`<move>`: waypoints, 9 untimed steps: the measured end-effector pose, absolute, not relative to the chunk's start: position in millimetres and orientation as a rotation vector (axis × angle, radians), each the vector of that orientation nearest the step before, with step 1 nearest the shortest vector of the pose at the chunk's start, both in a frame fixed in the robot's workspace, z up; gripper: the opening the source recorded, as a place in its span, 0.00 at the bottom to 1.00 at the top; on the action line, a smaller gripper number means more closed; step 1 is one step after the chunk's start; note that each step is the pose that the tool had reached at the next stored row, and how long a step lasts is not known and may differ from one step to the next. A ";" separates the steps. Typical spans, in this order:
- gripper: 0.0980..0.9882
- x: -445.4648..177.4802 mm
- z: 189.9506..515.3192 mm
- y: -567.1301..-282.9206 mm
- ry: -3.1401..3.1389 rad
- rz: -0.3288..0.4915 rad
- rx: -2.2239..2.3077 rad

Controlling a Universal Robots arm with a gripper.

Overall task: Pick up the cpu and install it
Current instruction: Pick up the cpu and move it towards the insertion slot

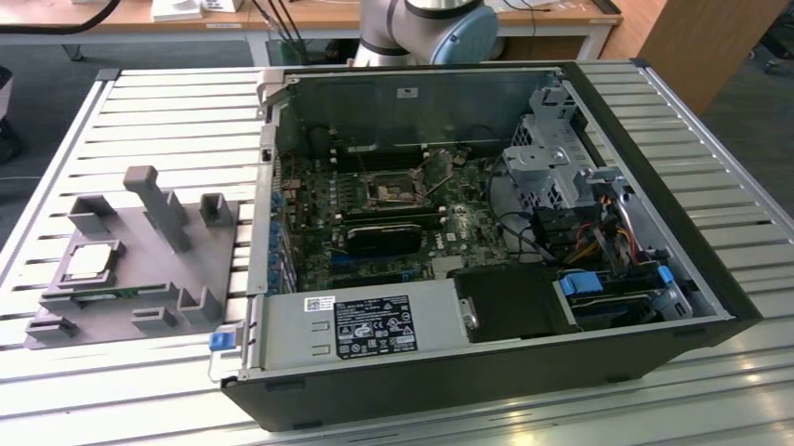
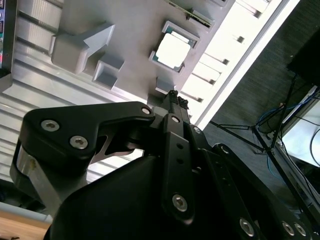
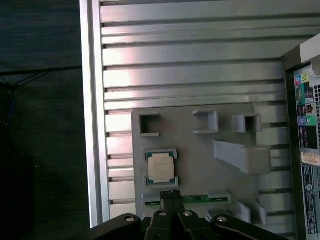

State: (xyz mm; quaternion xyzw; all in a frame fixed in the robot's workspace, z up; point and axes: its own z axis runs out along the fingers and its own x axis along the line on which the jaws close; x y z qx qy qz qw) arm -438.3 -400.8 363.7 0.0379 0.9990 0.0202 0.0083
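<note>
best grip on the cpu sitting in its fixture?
Probably from straight above, pinching two opposite edges of the cpu. It lies flat, silver top up, in a shallow frame on the grey fixture, so only its thin rim offers purchase.

Hand (image 3: 171,194): black, silver screw heads. Cpu (image 3: 161,167), nearest hand: pale silver top, thin green-teal rim. Memory stick (image 3: 200,199), just beside hand: green. Holder (image 3: 200,165) under both: plain matt grey. Desk (image 3: 190,55): silver, ribbed in parallel stripes. Computer case (image 1: 496,395), farther from hand: black shell, dark green board (image 1: 471,223), blue tab (image 1: 221,340), red, yellow, orange wires (image 1: 608,243).
</note>
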 end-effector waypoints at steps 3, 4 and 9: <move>0.02 -438.3 362.2 -401.1 3.122 0.063 0.119; 0.08 -438.3 361.3 -401.3 3.122 0.063 0.119; 0.35 -438.3 356.7 -404.3 3.122 0.066 0.119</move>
